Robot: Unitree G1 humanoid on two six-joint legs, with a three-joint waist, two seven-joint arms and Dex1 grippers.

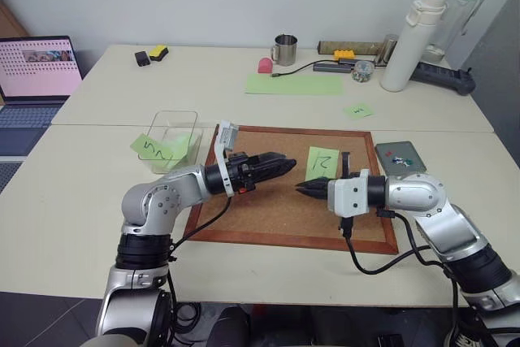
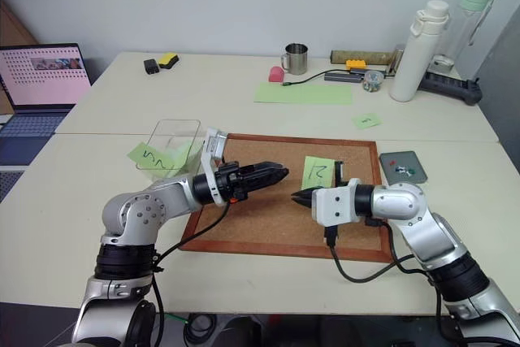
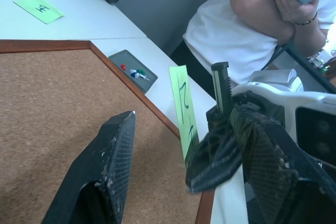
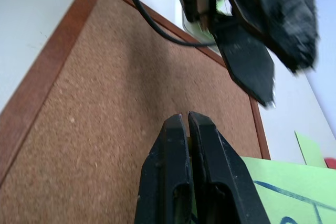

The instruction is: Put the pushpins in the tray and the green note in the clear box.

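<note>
The green note (image 1: 322, 162), marked with short pen strokes, stands upright above the corkboard (image 1: 268, 209). My right gripper (image 1: 302, 189) is shut on its lower edge and points left. My left gripper (image 1: 286, 166) faces it from the left, open, with its fingertips (image 3: 123, 129) just short of the note (image 3: 182, 103). The small dark-grey tray (image 1: 400, 157) lies right of the board, with several pushpins (image 3: 134, 72) in it, one of them red. The clear box (image 1: 175, 132) stands left of the board's far corner.
A second green note (image 1: 158, 150) with a wavy squiggle leans at the clear box. A large green sheet (image 1: 294, 84), a small note (image 1: 358, 110), a mug (image 1: 284, 49) and bottles (image 1: 414, 38) sit farther back. A laptop (image 1: 36, 71) is far left. A person (image 3: 247, 19) stands beyond the table's right side.
</note>
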